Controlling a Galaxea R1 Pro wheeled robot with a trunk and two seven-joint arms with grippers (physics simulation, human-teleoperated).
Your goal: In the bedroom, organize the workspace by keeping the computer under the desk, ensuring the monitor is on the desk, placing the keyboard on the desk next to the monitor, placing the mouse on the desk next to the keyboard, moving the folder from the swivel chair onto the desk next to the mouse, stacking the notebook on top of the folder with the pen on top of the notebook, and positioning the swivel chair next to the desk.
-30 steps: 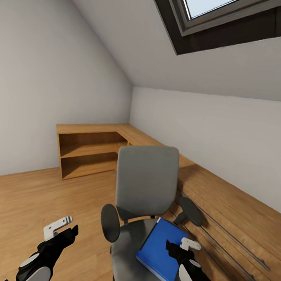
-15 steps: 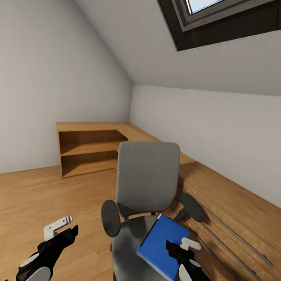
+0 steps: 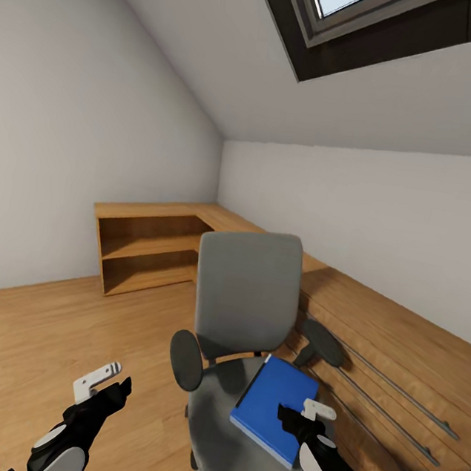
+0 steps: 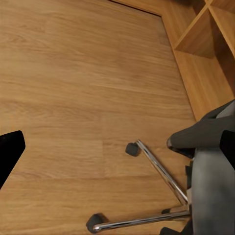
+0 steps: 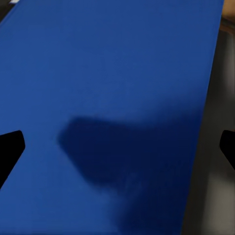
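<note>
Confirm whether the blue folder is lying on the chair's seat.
Yes, in the head view the folder lies flat on the grey seat of the swivel chair, with the right end effector over its near edge.

black arms w/ white shells, white grippers (both) [image 3: 101,380]

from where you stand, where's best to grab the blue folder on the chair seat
Probably the folder's near edge, approached from above-front with the right pincer. It lies flat, slightly tilted on the swivel chair seat, so only a thin edge fits between the fingers.
</note>
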